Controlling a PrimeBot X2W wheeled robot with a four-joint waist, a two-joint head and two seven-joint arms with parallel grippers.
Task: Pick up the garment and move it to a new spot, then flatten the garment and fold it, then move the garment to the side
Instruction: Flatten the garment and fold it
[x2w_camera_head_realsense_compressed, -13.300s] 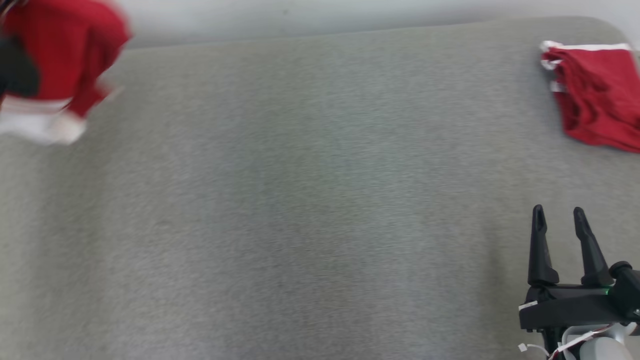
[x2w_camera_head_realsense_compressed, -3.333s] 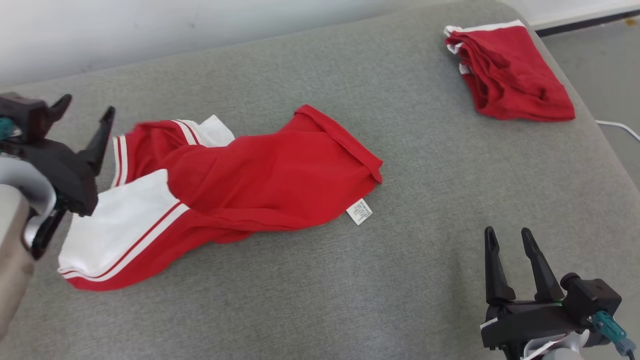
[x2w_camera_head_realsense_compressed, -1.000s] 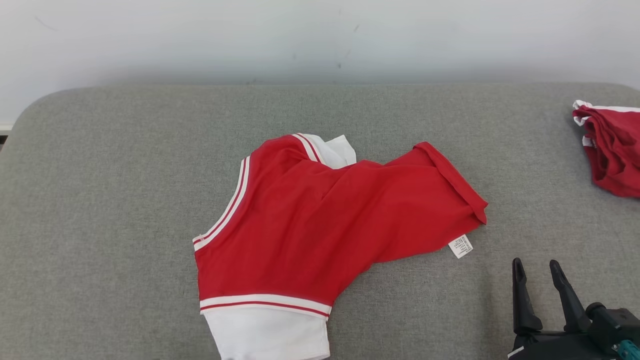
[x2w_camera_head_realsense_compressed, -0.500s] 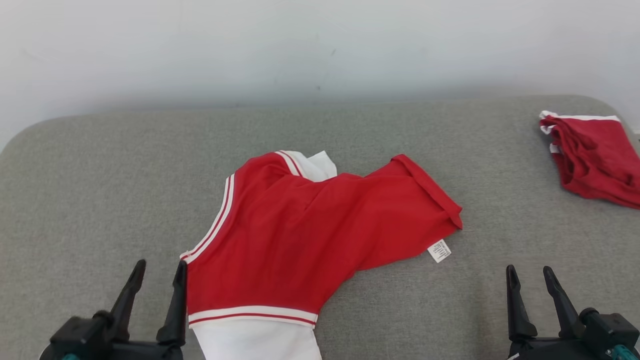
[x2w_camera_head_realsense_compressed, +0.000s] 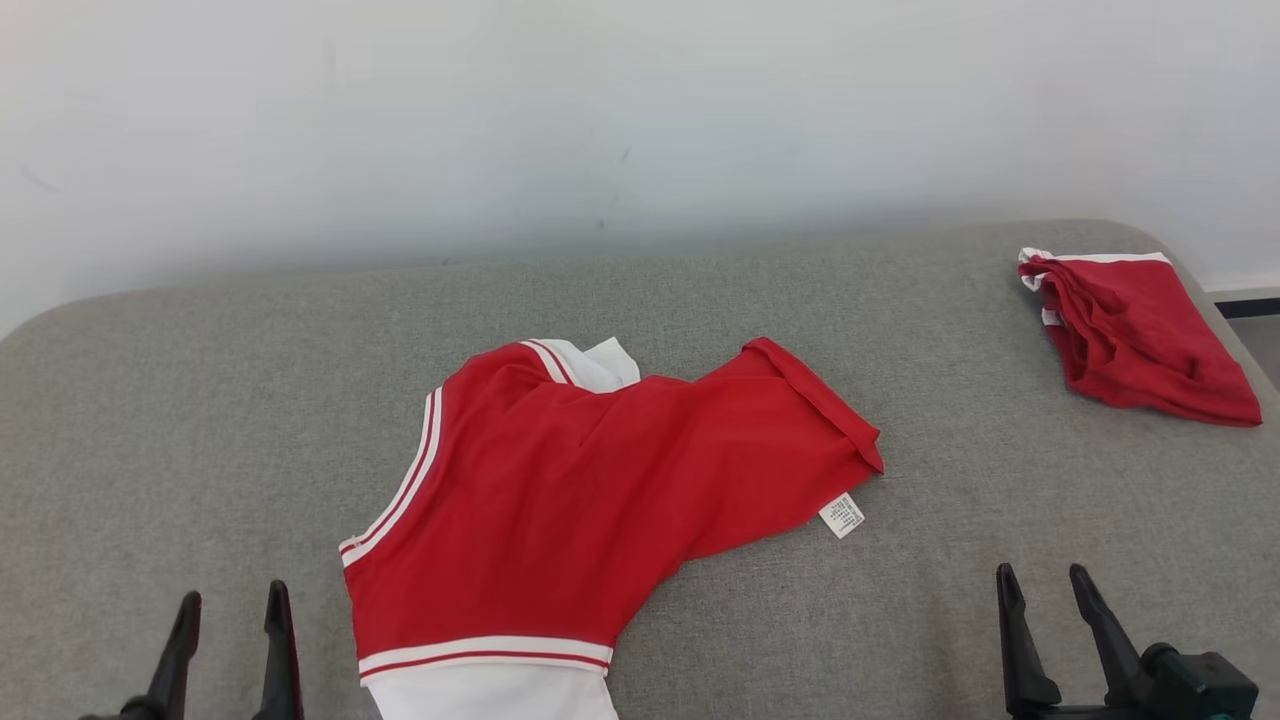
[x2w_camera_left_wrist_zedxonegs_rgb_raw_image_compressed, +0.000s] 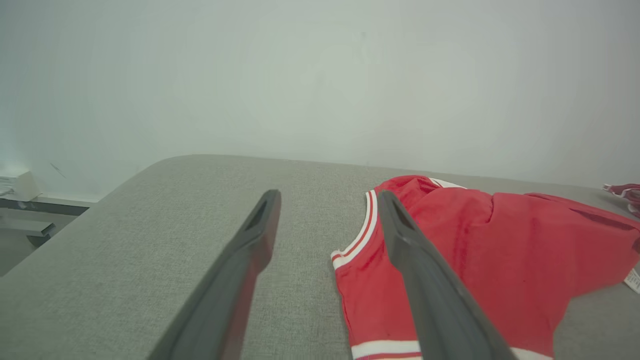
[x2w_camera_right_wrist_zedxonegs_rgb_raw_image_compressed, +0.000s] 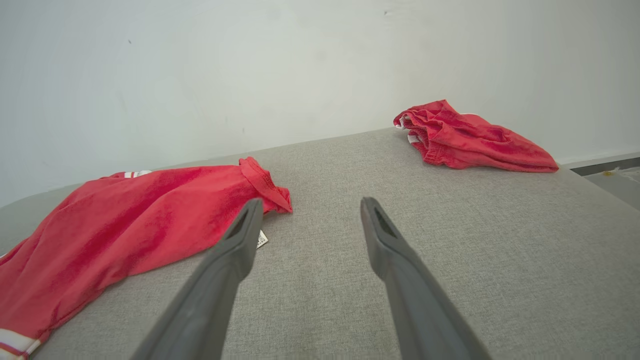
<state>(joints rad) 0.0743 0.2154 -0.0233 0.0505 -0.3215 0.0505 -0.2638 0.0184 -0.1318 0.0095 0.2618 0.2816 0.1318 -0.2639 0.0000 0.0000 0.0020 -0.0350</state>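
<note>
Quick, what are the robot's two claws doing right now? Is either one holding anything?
Left claw: open, holding nothing.
Right claw: open, holding nothing.

The bottom edge of the head view cuts off the white end of the garment (x2w_camera_head_realsense_compressed: 540, 500). It also cuts the left gripper (x2w_camera_head_realsense_compressed: 233, 595) and right gripper (x2w_camera_head_realsense_compressed: 1040, 572), leaving their bodies largely out of frame. The print on the label (x2w_camera_head_realsense_compressed: 842, 515) is too small to read. In the left wrist view the left gripper covers part of the garment, the right edge cuts the label, and the other garment (x2w_camera_left_wrist_zedxonegs_rgb_raw_image_compressed: 624, 190) is a sliver at that edge. In the right wrist view the left edge cuts the garment and the right gripper hides part of the label. A yellow speck (x2w_camera_right_wrist_zedxonegs_rgb_raw_image_compressed: 607, 173) on the floor (x2w_camera_right_wrist_zedxonegs_rgb_raw_image_compressed: 612, 184) is too small to tell.
</note>
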